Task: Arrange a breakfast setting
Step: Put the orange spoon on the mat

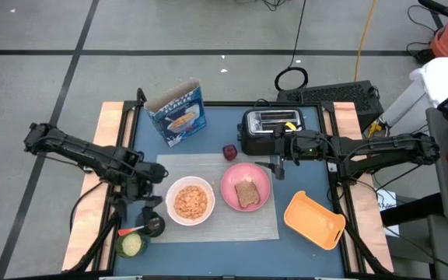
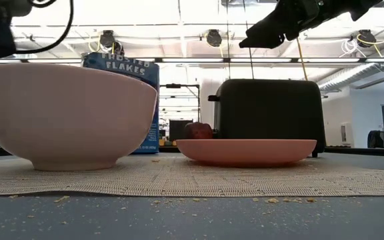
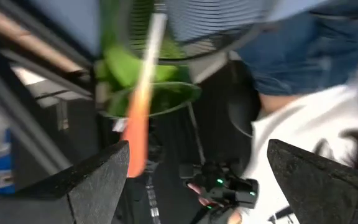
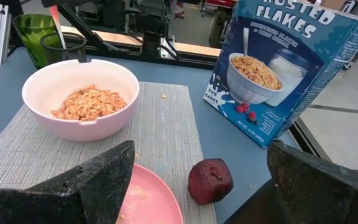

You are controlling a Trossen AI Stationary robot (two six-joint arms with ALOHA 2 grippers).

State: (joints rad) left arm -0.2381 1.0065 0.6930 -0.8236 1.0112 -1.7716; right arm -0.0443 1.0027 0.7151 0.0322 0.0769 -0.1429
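Observation:
A white bowl (image 1: 190, 201) of cereal and a pink plate (image 1: 245, 187) with a brown toast slice (image 1: 246, 194) stand on the grey mat (image 1: 208, 167). A dark red fruit (image 1: 229, 152) lies on the table just off the mat's far edge, and it also shows in the right wrist view (image 4: 210, 180). A spoon with an orange and white handle (image 3: 143, 93) stands in a black mesh cup (image 1: 131, 245). My left gripper (image 1: 151, 208) is open and empty, left of the bowl near the cup. My right gripper (image 1: 278, 167) is open and empty, raised between the toaster and the plate.
A black toaster (image 1: 271, 128) stands at the far side. A blue cereal box (image 1: 177, 115) stands at the far left. A yellow-orange dish (image 1: 314, 221) lies right of the mat. Crumbs lie on the table's near side (image 2: 179, 200). A person shows beyond the table in the left wrist view (image 3: 303, 124).

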